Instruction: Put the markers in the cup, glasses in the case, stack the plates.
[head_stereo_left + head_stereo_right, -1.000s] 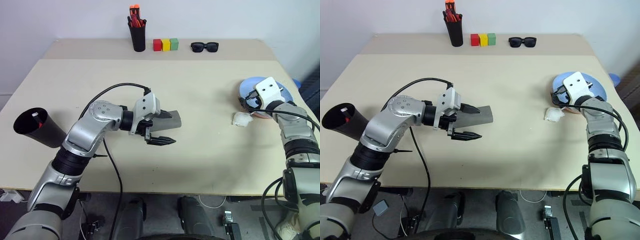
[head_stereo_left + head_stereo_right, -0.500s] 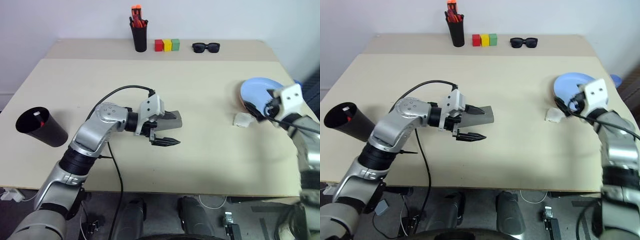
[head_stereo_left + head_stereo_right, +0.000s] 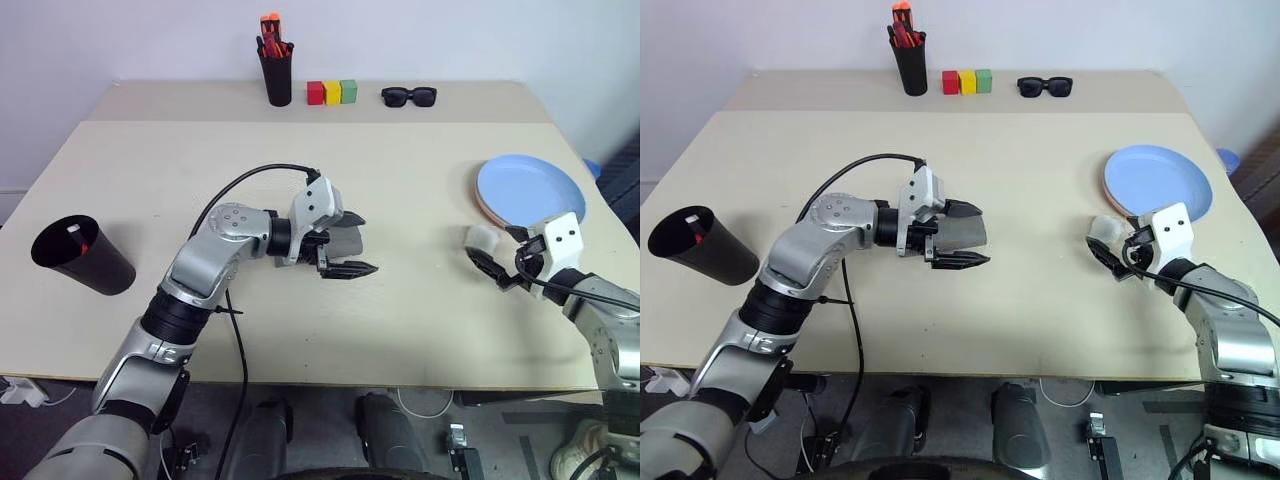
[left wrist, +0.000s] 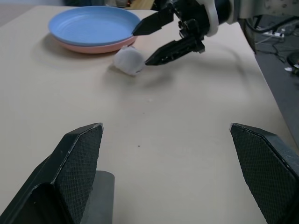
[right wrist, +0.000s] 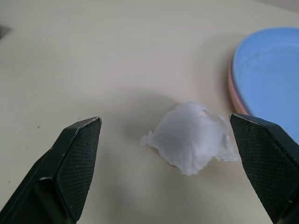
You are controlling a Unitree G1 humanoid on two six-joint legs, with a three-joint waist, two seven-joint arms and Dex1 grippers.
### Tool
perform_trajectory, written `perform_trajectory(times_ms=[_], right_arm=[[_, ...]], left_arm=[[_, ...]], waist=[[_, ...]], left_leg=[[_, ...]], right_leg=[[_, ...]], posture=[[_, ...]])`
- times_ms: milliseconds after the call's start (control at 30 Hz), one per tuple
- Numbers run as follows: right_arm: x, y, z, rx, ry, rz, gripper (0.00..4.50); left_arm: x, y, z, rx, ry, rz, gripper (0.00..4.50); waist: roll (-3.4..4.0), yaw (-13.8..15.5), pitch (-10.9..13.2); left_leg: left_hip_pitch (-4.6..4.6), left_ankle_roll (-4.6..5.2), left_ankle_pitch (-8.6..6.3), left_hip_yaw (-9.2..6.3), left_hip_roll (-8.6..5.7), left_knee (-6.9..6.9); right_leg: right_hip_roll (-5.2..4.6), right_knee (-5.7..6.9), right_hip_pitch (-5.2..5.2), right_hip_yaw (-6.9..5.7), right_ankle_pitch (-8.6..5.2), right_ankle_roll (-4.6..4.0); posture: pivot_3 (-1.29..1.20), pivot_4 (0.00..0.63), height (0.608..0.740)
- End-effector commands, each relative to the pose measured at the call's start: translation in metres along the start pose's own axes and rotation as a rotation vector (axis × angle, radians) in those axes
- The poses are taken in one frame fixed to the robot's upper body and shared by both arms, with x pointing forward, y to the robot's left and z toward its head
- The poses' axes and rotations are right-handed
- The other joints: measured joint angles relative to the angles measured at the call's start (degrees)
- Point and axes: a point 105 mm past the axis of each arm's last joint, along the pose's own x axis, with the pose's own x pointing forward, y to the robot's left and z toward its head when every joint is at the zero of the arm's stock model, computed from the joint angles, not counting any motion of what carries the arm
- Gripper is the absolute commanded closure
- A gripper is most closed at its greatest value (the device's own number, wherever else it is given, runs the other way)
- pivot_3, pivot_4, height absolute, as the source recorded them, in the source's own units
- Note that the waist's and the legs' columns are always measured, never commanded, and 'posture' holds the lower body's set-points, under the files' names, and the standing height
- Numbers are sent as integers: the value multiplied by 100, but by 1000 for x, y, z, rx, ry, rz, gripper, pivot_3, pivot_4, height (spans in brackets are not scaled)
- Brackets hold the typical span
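Observation:
The light blue plate lies on the salmon pink plate at the table's right. My right gripper stands open just in front of them, with a crumpled white tissue lying ahead of its fingertips. The grey case lies at mid-table with its lid shut. My left gripper is open over the case's right end, one finger behind it and one in front. The black cup stands tilted at the left with a red marker inside. The glasses are at the back edge.
At the back edge stand a black pen holder with orange-red pens, three coloured blocks and black sunglasses. The table's right edge runs close by the plates. A black cable loops over my left arm.
My right gripper has drawn back from the plates toward the table's front and now faces the tissue. The blue plate lies uncovered. My left gripper edged slightly right along the case.

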Motion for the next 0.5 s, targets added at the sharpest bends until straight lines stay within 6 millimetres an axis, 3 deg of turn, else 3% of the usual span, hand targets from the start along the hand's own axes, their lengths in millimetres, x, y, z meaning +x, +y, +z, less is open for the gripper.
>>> perform_trajectory(times_ms=[33, 400, 500], right_arm=[[8, 0, 8, -36, -27, -17, 19], [22, 1, -8, -31, 17, -34, 19], [25, -6, -18, -31, 51, -82, 831]], left_arm=[[-2, 8, 15, 23, -35, 57, 0], [1, 7, 22, 12, -49, 79, 0], [-2, 8, 22, 10, -46, 85, 0]], waist=[[0, -6, 0], [0, 2, 0], [0, -8, 0]], left_leg=[[1, 0, 0, 0, 0, 0], [1, 0, 0, 0, -1, 0], [1, 0, 0, 0, -1, 0]], right_leg=[[0, 0, 1, 0, 0, 0], [0, 0, 1, 0, 0, 0], [0, 0, 1, 0, 0, 0]], posture=[[0, 150, 740], [0, 150, 740], [0, 150, 740]])
